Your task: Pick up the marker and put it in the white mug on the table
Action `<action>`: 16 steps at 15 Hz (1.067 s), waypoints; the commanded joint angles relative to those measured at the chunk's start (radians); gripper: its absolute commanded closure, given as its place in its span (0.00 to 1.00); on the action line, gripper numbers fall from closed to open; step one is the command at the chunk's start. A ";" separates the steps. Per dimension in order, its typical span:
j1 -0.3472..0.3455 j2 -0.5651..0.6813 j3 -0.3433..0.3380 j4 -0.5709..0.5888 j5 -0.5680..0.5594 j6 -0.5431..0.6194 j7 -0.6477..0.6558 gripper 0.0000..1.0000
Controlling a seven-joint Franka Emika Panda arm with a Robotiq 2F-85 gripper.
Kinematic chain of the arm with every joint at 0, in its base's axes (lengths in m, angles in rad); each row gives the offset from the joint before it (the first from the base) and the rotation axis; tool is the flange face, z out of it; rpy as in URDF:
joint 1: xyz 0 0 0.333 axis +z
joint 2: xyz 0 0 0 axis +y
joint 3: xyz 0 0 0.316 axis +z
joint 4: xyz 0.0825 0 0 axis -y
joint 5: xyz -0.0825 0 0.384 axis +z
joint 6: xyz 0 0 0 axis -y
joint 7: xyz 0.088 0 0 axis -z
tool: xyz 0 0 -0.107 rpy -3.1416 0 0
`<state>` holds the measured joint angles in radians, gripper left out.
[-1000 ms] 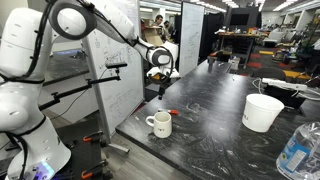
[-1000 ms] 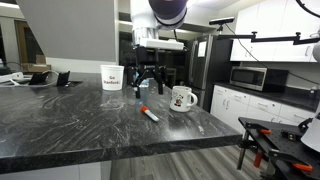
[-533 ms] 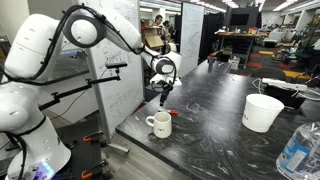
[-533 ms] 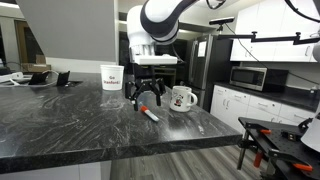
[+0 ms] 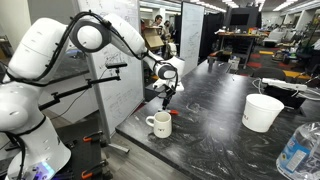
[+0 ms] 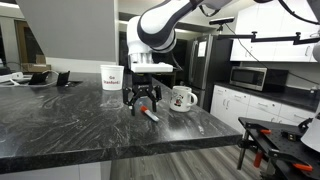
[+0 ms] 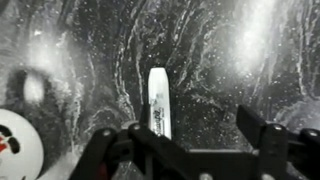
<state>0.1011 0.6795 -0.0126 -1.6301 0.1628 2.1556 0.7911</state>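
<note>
As marker (image 6: 150, 115) lies flat on black marbled counter (image 6: 60, 125), jaws hang just above it, spread wide apart, gripping nothing. Wrist view shows it between them, untouched. White mug (image 6: 181, 98) upright just beyond, right. Larger white tub (image 6: 112, 77) farther back, left.

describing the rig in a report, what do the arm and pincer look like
The arm is glossy white, with rounded links and dark joint rings. The pincer is black, with two angular linked fingers. No markings legible.
</note>
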 commanded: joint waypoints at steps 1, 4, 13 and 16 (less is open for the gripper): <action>0.005 -0.011 -0.014 -0.021 0.030 0.037 -0.029 0.09; 0.002 -0.023 -0.015 -0.056 0.036 0.090 -0.048 0.10; 0.009 -0.093 -0.012 -0.247 0.083 0.288 -0.075 0.56; 0.012 -0.120 -0.018 -0.274 0.081 0.298 -0.071 0.81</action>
<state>0.1036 0.5922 -0.0207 -1.8443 0.2181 2.4235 0.7451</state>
